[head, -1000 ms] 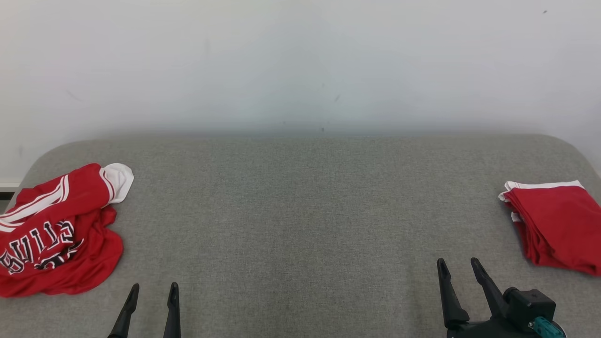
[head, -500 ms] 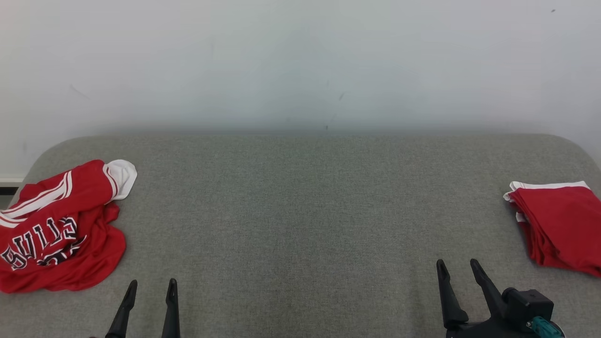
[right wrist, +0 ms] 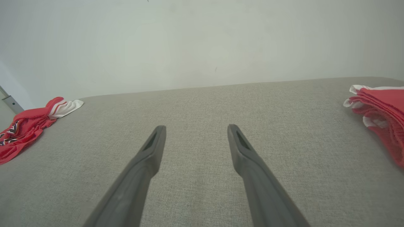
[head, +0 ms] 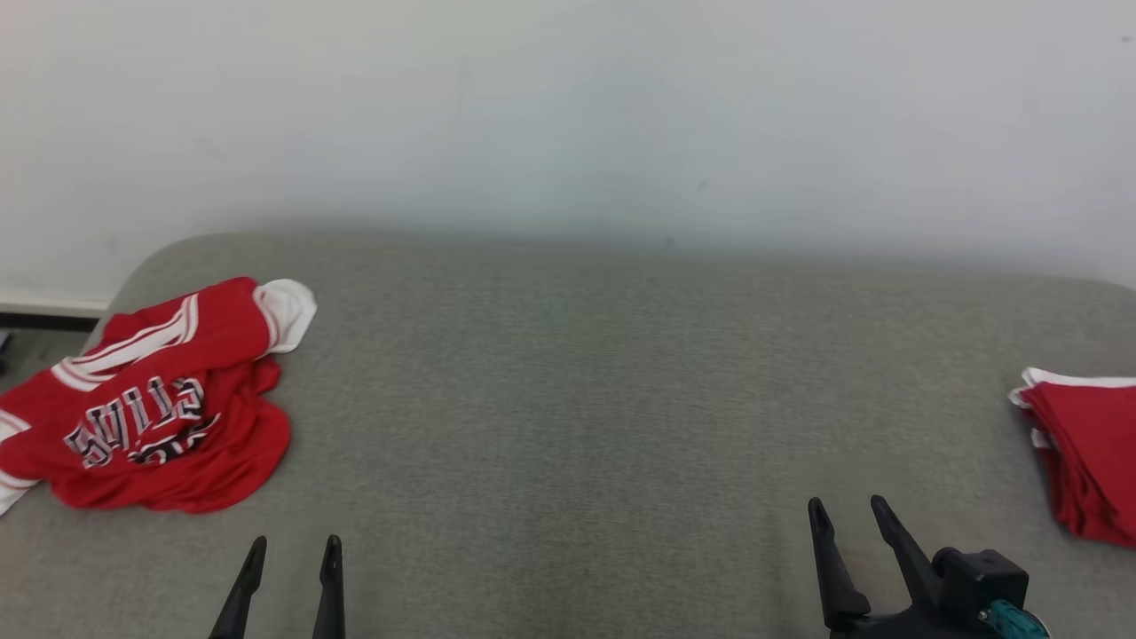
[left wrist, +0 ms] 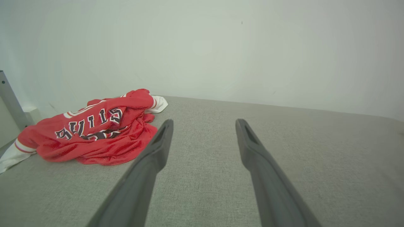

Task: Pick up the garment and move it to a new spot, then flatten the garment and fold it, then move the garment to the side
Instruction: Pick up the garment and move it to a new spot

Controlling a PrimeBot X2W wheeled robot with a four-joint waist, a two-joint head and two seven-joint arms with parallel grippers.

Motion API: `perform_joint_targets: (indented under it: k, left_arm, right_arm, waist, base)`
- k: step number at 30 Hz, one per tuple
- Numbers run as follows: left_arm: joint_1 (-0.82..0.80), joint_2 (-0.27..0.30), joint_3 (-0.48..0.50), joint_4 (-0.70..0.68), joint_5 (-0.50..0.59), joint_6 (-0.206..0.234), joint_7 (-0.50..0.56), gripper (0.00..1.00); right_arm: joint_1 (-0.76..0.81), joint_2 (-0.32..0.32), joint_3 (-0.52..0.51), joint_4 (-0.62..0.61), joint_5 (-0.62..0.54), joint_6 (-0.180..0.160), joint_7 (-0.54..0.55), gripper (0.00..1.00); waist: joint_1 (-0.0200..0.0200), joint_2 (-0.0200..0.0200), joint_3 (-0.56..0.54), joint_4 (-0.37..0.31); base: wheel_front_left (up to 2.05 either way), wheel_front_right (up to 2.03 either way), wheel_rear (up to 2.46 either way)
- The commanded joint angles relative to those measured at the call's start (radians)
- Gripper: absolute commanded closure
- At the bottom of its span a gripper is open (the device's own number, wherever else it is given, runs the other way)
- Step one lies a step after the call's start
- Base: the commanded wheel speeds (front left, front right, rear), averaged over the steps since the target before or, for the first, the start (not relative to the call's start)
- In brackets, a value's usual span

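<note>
Garment: crumpled red lettered jersey (head: 160, 408) is lying at nine o'clock.
Left gripper (head: 295, 543): is gaping wide, empty.
Right gripper (head: 846, 506): is gaping wide, empty.

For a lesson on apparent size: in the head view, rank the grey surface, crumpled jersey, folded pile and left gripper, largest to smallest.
1. grey surface
2. crumpled jersey
3. folded pile, cut off by the frame's right edge
4. left gripper, cut off at the bottom edge, so true sizes stay unsure
</note>
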Motion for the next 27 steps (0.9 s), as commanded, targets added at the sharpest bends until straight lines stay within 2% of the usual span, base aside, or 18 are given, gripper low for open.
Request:
perform_joint_targets:
  k: [1,15,27]
  left_arm:
    - [0.008,0.002,0.003,-0.002,0.001,-0.001,-0.004,0.0]
    - [0.054,0.016,0.037,-0.021,0.019,0.004,-0.004,0.0]
    - [0.116,-0.02,0.101,-0.112,0.003,0.043,-0.004,0.0]
  right_arm:
    - [0.003,0.001,0.0,0.001,0.01,-0.002,-0.004,0.0]
    - [0.019,0.001,0.034,0.031,0.045,-0.002,-0.023,0.0]
    - [-0.088,0.0,0.134,0.065,0.034,-0.002,-0.002,0.0]
  waist:
    - [0.0,0.0,-0.007,0.066]
    - [0.0,0.0,-0.046,0.358]
    - [0.0,0.0,0.017,0.418]
  base:
    - [0.0,0.0,0.0]
    - [0.0,0.0,0.0]
    - [0.0,0.0,0.0]
